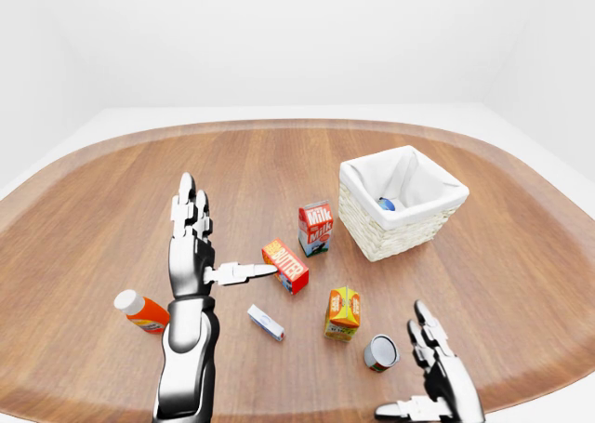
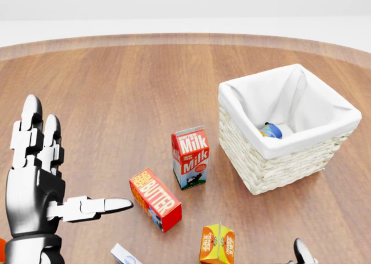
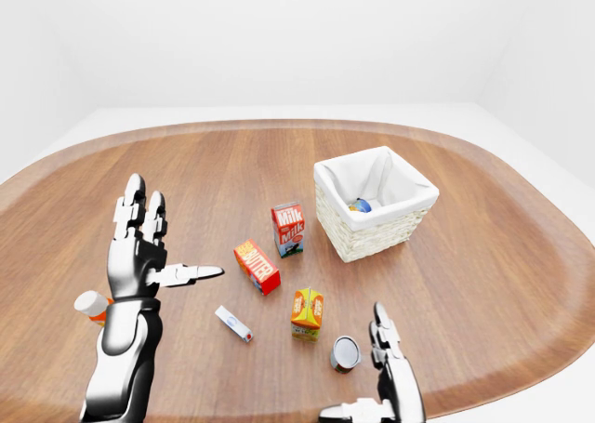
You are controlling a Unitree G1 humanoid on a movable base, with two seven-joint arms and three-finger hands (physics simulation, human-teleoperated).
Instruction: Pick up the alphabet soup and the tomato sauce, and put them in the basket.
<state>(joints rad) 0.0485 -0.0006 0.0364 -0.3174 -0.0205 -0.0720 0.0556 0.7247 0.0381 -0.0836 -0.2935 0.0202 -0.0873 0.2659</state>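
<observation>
Alphabet soup (image 2: 271, 130) lies inside the basket (image 2: 278, 159), low against its near wall, while the tomato sauce (image 1: 380, 352) can sits on the table (image 1: 112, 191) just beside the right hand (image 1: 435, 372). Both that hand and the left hand (image 1: 192, 246) are spread wide, empty.

Bright, even, sharp render; soft shadows.

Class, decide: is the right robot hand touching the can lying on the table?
Apart. The left-eye view shows bare wood between the right robot hand and the can.
</observation>
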